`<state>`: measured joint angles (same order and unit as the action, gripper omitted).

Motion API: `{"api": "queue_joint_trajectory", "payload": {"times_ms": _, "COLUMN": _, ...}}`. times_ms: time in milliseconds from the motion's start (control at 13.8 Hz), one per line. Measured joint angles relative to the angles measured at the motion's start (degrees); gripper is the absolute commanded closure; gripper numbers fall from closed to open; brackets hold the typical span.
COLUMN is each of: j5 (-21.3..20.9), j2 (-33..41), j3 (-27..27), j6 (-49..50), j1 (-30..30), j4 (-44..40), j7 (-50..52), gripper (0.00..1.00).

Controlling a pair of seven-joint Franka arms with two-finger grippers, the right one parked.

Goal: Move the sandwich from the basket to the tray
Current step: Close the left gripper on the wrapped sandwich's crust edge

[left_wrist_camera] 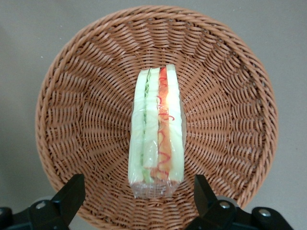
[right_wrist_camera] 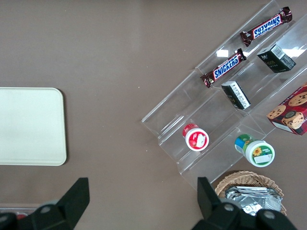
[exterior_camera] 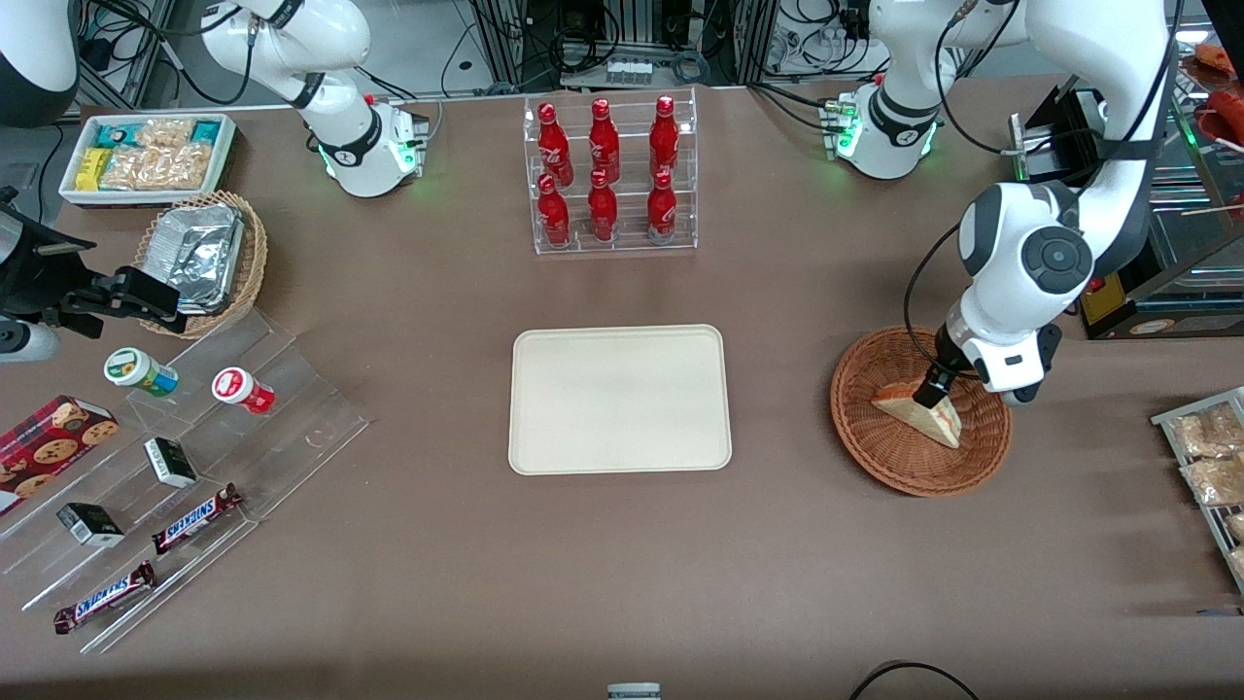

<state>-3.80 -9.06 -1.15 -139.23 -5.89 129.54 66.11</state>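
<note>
Wrapped sandwich wedge (left_wrist_camera: 157,136) lying in the reddish-brown wicker basket (exterior_camera: 899,465), cut face with red, orange and green layers turned up toward the wrist camera. End effector (exterior_camera: 935,389) still well above it, fingers (left_wrist_camera: 69,194) spread wide, not yet down beside the wedge, not yet closed on anything. Cream tray (exterior_camera: 620,399) empty, well apart from the basket, toward the parked arm's end of the brown surface (exterior_camera: 622,564).

Risks, as judged from here: slippery film wrap letting the wedge slide out of a light pinch; soft bread crushed under a hard one. Grip taken only at the end, so likely droop or swing on lifting. Fingertips driven too deep, snagging the weave and dragging or tipping the light basket. Early release short of the tray.
</note>
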Motion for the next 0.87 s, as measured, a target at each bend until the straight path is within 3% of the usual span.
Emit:
{"api": "queue_joint_trajectory", "payload": {"times_ms": 218, "j5": -0.09, "j2": -2.21, "j3": 0.04, "j6": -1.75, "j1": 0.0, "j4": 0.08, "j7": 0.02, "gripper": 0.02}}
{"api": "queue_joint_trajectory", "payload": {"times_ms": 291, "j5": -0.23, "j2": -2.73, "j3": 0.06, "j6": -2.16, "j1": 0.0, "j4": 0.08, "j7": 0.04, "gripper": 0.27}}
{"api": "queue_joint_trajectory", "payload": {"times_ms": 364, "j5": -0.59, "j2": -3.1, "j3": 0.11, "j6": -2.82, "j1": 0.0, "j4": 0.08, "j7": 0.1, "gripper": 0.7}}
{"api": "queue_joint_trajectory", "payload": {"times_ms": 436, "j5": -0.69, "j2": -3.36, "j3": 0.18, "j6": -3.09, "j1": 0.0, "j4": 0.08, "j7": 0.17, "gripper": 0.93}}
{"api": "queue_joint_trajectory", "payload": {"times_ms": 509, "j5": -0.71, "j2": -3.51, "j3": 0.27, "j6": -3.23, "j1": 0.01, "j4": 0.08, "j7": 0.18, "gripper": 1.0}}
{"api": "queue_joint_trajectory", "payload": {"times_ms": 873, "j5": -0.82, "j2": -3.51, "j3": 0.46, "j6": -3.6, "j1": 0.04, "j4": -0.18, "j7": 0.18, "gripper": 1.0}}
